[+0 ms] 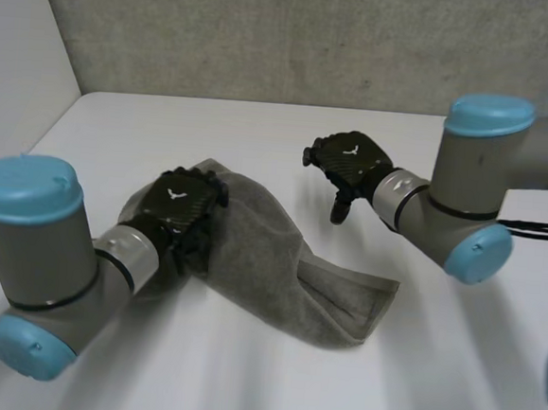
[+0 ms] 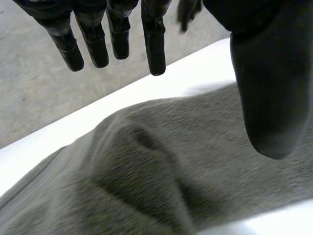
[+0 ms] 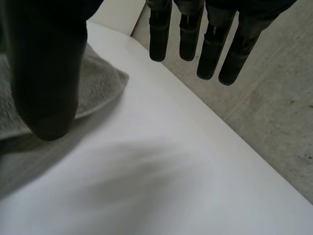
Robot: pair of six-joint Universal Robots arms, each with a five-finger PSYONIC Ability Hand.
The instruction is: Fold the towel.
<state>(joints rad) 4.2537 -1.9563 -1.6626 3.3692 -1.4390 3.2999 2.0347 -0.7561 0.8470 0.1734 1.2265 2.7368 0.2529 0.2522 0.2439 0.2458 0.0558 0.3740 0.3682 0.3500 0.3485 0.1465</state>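
The towel (image 1: 288,273) lies bunched in a long heap on the worktop (image 1: 451,371), between the two arms. It looks soft and light and will probably sag when lifted, so I judge a corner or the hemmed edge is the best place to take it. The left hand (image 1: 184,207) is over the towel's end on its own side, fingers straight, thumb apart, holding nothing. The right hand (image 1: 353,164) is also spread and empty, over bare worktop beside the towel.
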